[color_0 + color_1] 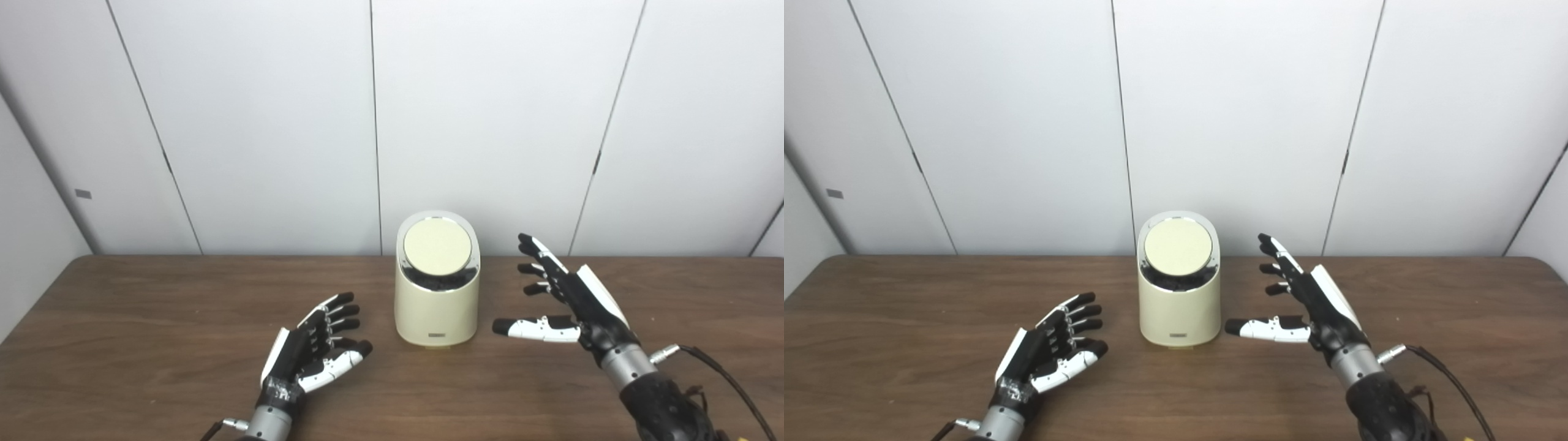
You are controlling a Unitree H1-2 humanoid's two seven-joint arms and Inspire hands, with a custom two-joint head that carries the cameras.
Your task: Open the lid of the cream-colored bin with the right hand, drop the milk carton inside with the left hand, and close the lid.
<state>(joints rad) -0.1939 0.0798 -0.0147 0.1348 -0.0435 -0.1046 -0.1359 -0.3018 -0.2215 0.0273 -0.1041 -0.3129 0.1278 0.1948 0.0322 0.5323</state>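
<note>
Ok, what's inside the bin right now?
Can't tell. The round lid sits shut on the bin, covering the inside. No milk carton shows on the table; both the left hand and right hand are empty.

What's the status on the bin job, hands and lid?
Left hand open, empty, resting left of bin. Right hand open, raised right of cream-colored bin, not touching. Lid closed. No milk carton in view. Nothing blocking.

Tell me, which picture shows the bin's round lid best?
The right eye view: the lid on the cream-colored bin sits nearer the picture's centre. The left eye view shows the same closed lid whole too, a little further right, so the difference is slight.
</note>
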